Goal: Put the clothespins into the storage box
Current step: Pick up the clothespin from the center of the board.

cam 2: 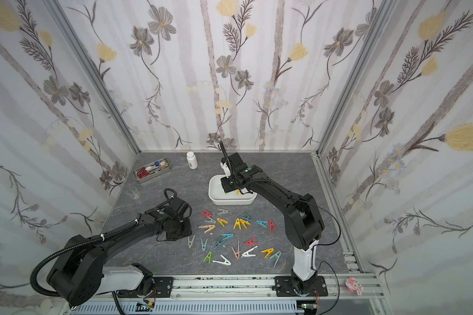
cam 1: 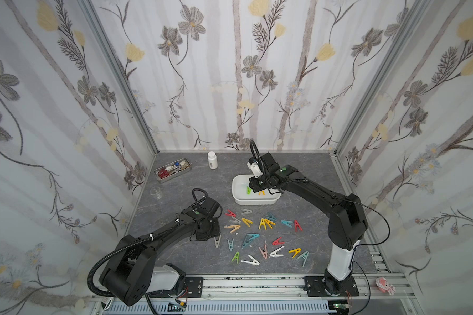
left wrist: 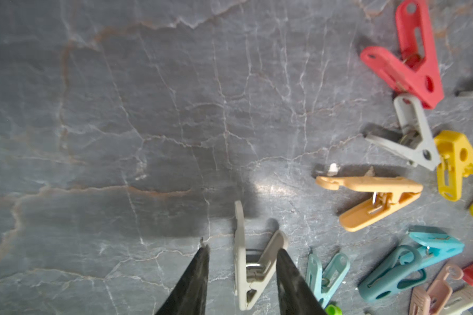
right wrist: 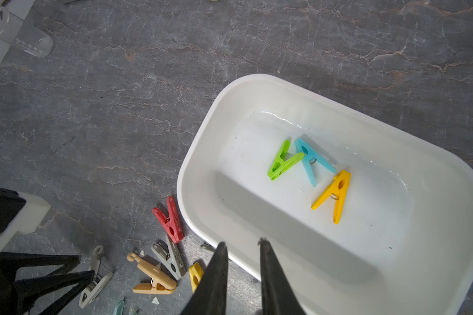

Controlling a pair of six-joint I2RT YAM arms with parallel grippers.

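I've got the left claw (left wrist: 242, 248) just above the worktop (left wrist: 120, 136), coming in over a grey peg (left wrist: 250, 289). It's not clenched yet: one finger (left wrist: 287, 272) is just over a leg, the other stands clear.

The peg lies flat, well apart from the box (cam 1: 238, 192), on the outer edge of the loose pegs (cam 1: 265, 224). Its long axis runs along between the fingers, with the spread legs facing roughly the box's way and the pinching tip away from it. It's plain matte grey with a wire spring showing mid-body.

The right claw (right wrist: 243, 242) hangs over the box's rim, fingers a little apart, nothing in them. Inside the box I see a green peg (right wrist: 283, 161) and a blue peg (right wrist: 310, 161) touching, and a yellow peg (right wrist: 335, 196) just beside them.
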